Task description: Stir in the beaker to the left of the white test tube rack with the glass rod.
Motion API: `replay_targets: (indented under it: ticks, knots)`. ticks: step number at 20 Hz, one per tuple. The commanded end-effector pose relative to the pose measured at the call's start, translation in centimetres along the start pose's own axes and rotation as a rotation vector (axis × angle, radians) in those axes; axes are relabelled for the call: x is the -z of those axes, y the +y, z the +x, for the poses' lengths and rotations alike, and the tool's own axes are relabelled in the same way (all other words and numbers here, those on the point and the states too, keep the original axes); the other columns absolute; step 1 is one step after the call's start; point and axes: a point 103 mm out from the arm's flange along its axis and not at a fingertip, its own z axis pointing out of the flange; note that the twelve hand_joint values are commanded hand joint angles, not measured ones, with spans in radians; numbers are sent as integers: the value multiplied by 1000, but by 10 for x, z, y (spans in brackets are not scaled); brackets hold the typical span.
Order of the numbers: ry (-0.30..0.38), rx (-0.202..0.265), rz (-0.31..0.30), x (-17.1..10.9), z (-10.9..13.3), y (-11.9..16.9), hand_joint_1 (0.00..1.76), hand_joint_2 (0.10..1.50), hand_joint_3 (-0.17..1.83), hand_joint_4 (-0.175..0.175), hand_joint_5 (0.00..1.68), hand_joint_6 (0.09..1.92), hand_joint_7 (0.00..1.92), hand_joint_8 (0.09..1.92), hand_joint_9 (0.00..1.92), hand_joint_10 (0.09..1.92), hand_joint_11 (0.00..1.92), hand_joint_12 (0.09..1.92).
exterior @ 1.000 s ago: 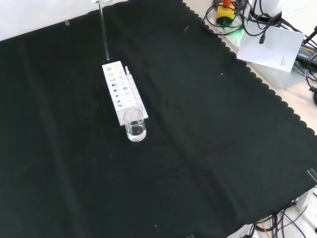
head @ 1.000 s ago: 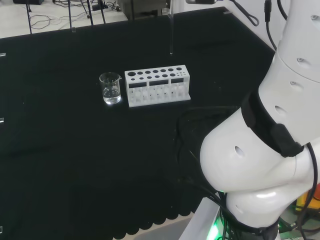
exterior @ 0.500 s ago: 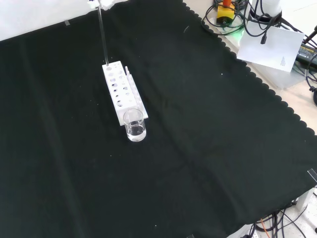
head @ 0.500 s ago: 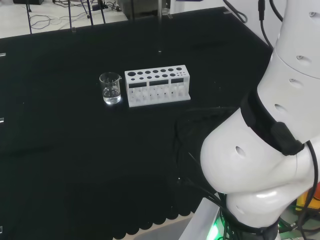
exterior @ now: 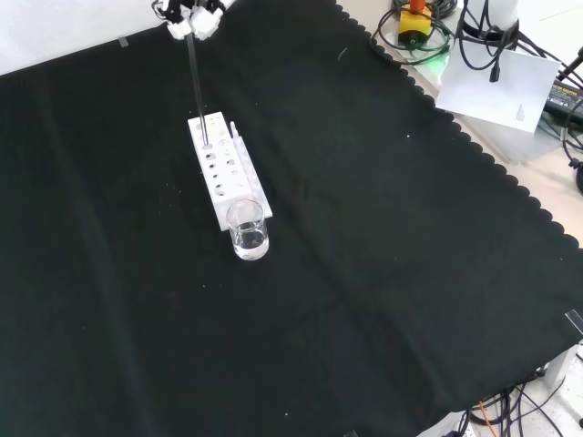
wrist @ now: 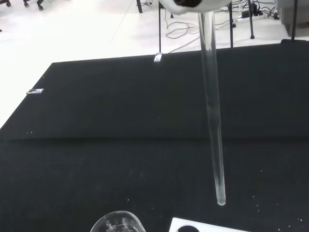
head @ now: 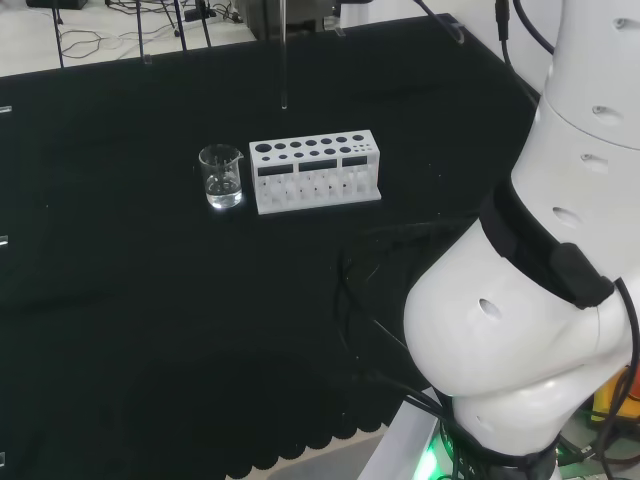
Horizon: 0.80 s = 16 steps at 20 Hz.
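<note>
A black cloth covers the surface (exterior: 383, 273). In the front view the hand (exterior: 191, 15) shows at the 12 o'clock edge, its white fingers (exterior: 178, 27) curled in a pinch on the top of a clear glass rod (exterior: 198, 91). The rod hangs close to upright, tilted slightly, and its lower tip appears over the far end of the white rack (exterior: 225, 177), up in the air and touching nothing. In the same view the rack runs lengthwise toward the viewer, and the beaker (exterior: 249, 229) stands just beside its near end, at about 6 o'clock from it. In the head view the rack (head: 316, 170) lies side to side near the middle of the cloth, with the beaker (head: 221, 176) just beside it at 9 o'clock. The beaker stands upright and holds a little clear liquid at its bottom. The rod (head: 284, 60) in this view comes down from the 12 o'clock edge, and its tip hangs above and beyond the rack, at roughly 1 o'clock from the beaker and well clear of it. The big white shapes at 3 to 5 o'clock in this view are the arm's links (head: 530, 300). In the wrist view the rod (wrist: 213, 111) slants down from a blurred white part of the hand (wrist: 193, 5), its rounded tip in the air near the beaker's rim (wrist: 117, 223) and a corner of the rack (wrist: 207, 226).
</note>
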Motion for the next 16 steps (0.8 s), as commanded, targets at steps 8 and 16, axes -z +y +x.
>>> replay_targets:
  ticks: [8,16]
  knots:
    - [12,223,79,-43,114,21,1280,1075,91,-175,996,693,996,1318,1530,1085,1452,1157]
    - [13,263,86,-48,123,20,1280,1078,85,-175,996,692,996,1318,1528,1088,1451,1160]
